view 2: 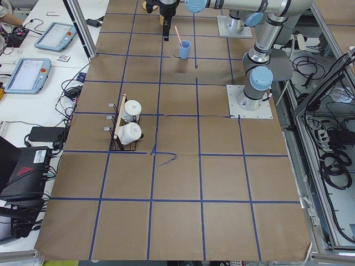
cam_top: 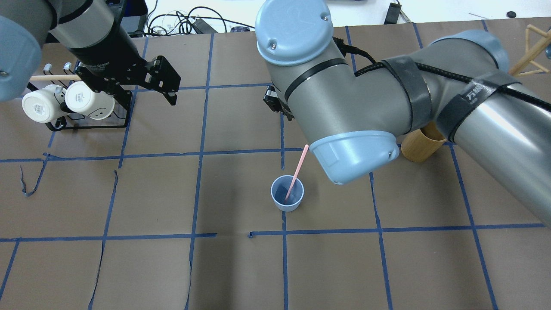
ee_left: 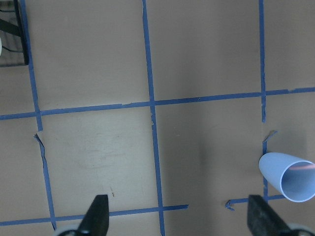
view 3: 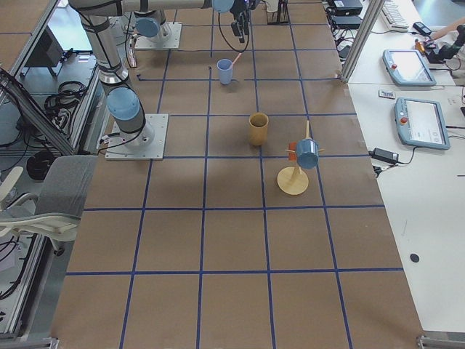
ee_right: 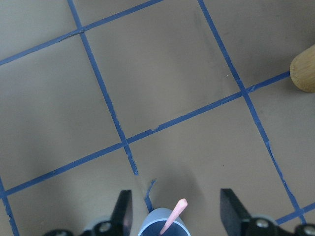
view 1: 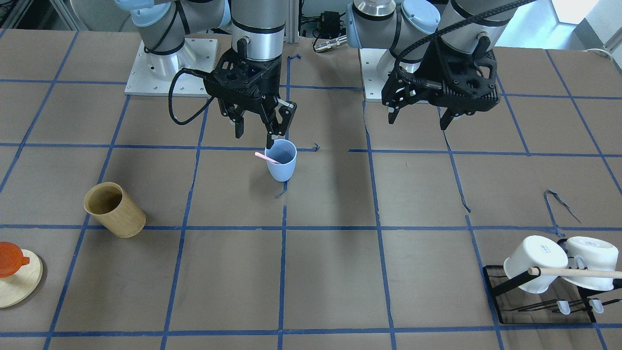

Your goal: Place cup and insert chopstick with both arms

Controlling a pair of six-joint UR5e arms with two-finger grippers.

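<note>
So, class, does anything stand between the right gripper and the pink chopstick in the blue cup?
Nothing visible does. The open right gripper hangs above the blue cup holding the leaning pink chopstick; the wooden cup stands aside.

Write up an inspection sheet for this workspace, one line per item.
Surface: brown paper table, blue tape grid, some ends peeling.
Job's things: blue cup upright, pink chopstick leaning inside it.
Clutter: bamboo cup, rack of white mugs, wooden stand.
Grippers: right gripper open, above the blue cup; left gripper open, empty.
Cables: black cable looped at the right wrist.
Surroundings: tablets on a side bench, chair.
</note>
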